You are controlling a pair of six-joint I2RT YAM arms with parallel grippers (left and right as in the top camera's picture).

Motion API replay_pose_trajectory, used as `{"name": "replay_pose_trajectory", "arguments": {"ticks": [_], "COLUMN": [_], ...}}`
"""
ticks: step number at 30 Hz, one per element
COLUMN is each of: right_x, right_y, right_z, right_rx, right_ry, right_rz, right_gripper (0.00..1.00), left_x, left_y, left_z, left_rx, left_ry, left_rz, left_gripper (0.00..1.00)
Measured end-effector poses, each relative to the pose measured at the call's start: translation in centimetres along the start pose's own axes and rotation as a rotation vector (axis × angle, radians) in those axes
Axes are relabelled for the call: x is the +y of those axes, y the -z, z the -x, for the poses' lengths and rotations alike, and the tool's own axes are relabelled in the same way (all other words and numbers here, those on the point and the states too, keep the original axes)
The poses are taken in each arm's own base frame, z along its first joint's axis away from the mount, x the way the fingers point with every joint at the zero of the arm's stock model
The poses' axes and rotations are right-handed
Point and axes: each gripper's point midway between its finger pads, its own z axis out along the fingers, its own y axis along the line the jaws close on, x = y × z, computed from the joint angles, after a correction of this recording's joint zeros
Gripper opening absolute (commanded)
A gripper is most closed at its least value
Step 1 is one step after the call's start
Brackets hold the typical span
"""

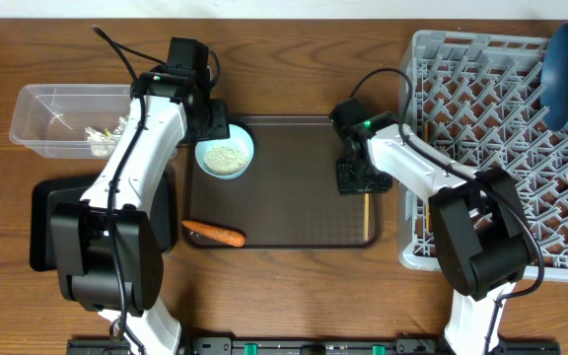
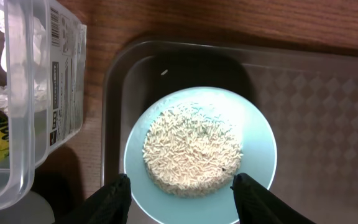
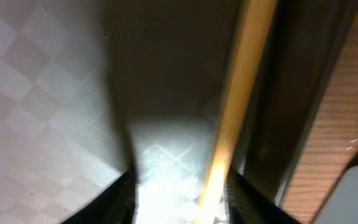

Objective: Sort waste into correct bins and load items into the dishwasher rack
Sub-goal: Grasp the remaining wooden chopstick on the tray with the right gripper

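On the wood-grain worktop [image 1: 294, 296], a dark serving tray [image 1: 294, 197] with a diamond-embossed floor carries a round pale-blue bowl [image 2: 261, 140] heaped with white rice [image 2: 191, 149]. The left tool [image 2: 182, 198] hangs released over the bowl's rim. By the tray's right lip, the right tool [image 3: 182, 199] stands parted around a slender wooden chopstick [image 3: 236, 106], not clamped on it.

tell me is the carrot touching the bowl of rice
Apart. The overhead view shows bare serving tray between the carrot and the bowl of rice; the carrot lies near the tray's front edge.
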Motion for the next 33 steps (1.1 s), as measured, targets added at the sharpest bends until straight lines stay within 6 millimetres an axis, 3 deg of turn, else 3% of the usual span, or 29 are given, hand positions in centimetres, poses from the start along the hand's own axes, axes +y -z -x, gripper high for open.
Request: {"name": "replay_pose_trajectory", "arguments": {"ticks": [7, 16, 19, 23, 26, 28, 30, 33], "right_x": [0.1, -0.1, -0.3, -0.2, -1.1, -2.9, -5.1, -8.7], "right_y": [0.0, 0.2, 1.2, 5.9, 11.7, 15.1, 17.2, 17.9], "right_z": [0.0, -0.1, -0.3, 1.4, 3.1, 3.7, 3.7, 3.1], "right_rx": [0.000, 0.007, 0.020, -0.073, -0.222, -0.302, -0.341, -0.322], "right_ry": [-0.016, -0.013, 0.009, 0.042, 0.044, 0.022, -0.007, -0.053], "right_rz": [0.003, -0.008, -0.017, 0.023, 0.079, 0.098, 0.097, 0.065], "right_gripper": [0.01, 0.01, 0.01, 0.01, 0.01, 0.01, 0.01, 0.01], "left_x": [0.0, 0.0, 0.0, 0.0, 0.0, 0.0, 0.0, 0.0], "left_y": [0.0, 0.0, 0.0, 0.0, 0.0, 0.0, 0.0, 0.0], "left_z": [0.0, 0.0, 0.0, 0.0, -0.1, 0.0, -0.1, -0.1], "left_rx": [0.001, 0.001, 0.001, 0.001, 0.002, 0.002, 0.003, 0.004], "left_ry": [0.000, 0.000, 0.000, 0.000, 0.000, 0.000, 0.000, 0.000], "left_rz": [0.000, 0.000, 0.000, 0.000, 0.001, 0.000, 0.001, 0.001], "left_gripper": [0.56, 0.56, 0.56, 0.56, 0.56, 0.56, 0.56, 0.56]}}
